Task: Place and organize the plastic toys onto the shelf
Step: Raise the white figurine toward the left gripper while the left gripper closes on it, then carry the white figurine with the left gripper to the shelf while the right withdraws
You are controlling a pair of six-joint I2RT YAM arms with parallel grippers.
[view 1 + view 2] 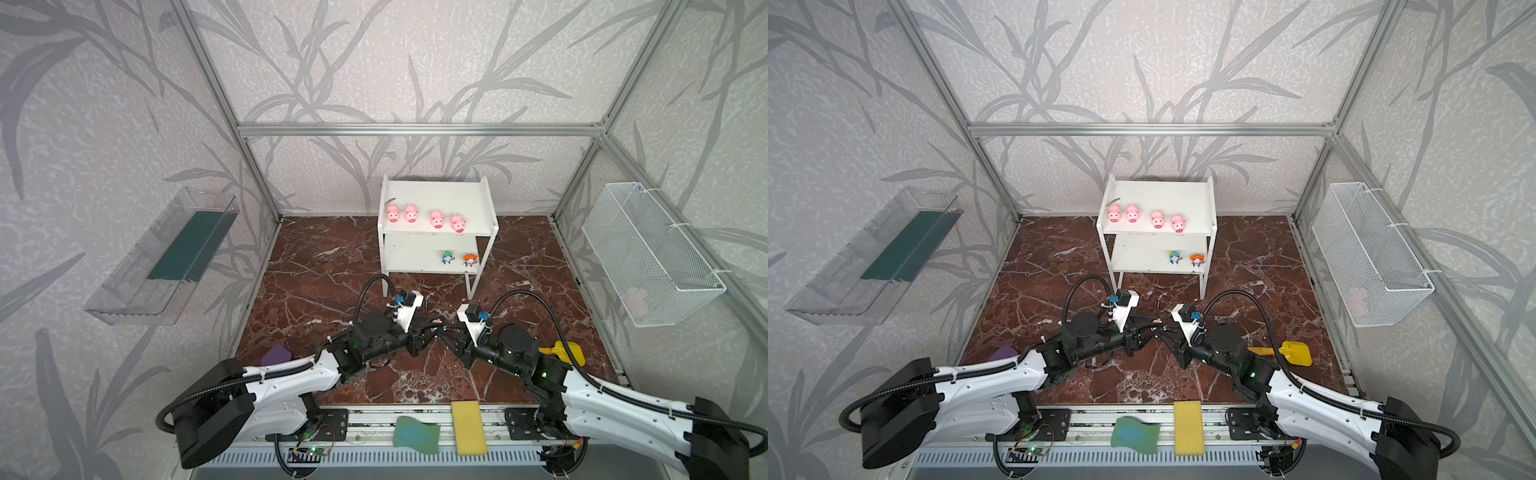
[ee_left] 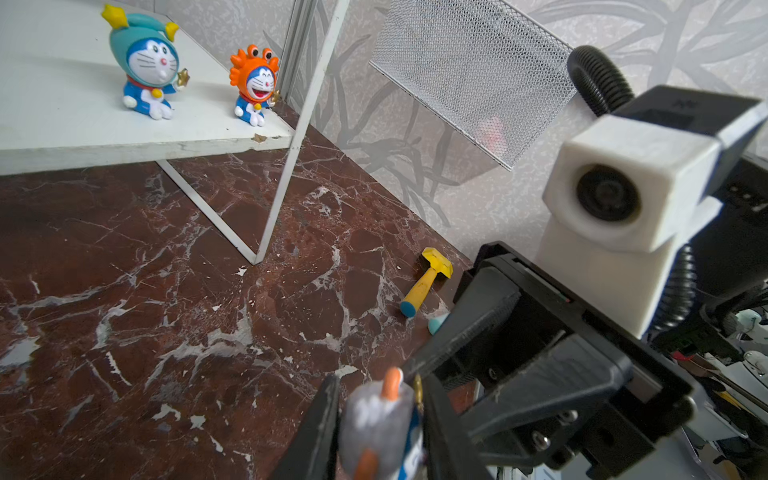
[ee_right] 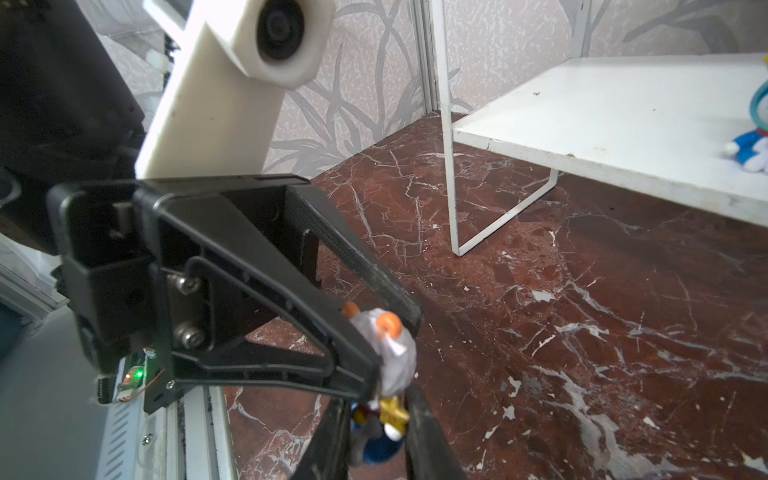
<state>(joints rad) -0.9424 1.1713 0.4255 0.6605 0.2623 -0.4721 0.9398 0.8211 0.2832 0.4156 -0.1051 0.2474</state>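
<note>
Several pink pigs (image 1: pixel 436 218) stand in a row on the top board of the white shelf (image 1: pixel 436 191). On its lower board sit a teal-hooded figurine (image 2: pixel 145 66) and an orange one (image 2: pixel 253 85). Over the floor in front of the shelf my two grippers meet tip to tip around a white-blue figurine (image 3: pixel 388 349) with orange horns. My left gripper (image 2: pixel 380 382) is shut on its pale head. My right gripper (image 3: pixel 378 399) is shut on its blue body. In both top views the figurine shows only as a small orange speck (image 1: pixel 437 321) between the jaws.
A yellow toy shovel (image 1: pixel 565 351) lies right of my right arm, a purple piece (image 1: pixel 275 355) by my left arm. The shovel lies near the right wall. Green (image 1: pixel 416 434) and yellow (image 1: pixel 468 428) sponges rest on the front rail. Wire basket (image 1: pixel 652 253) and clear tray (image 1: pixel 166 253) hang on the walls.
</note>
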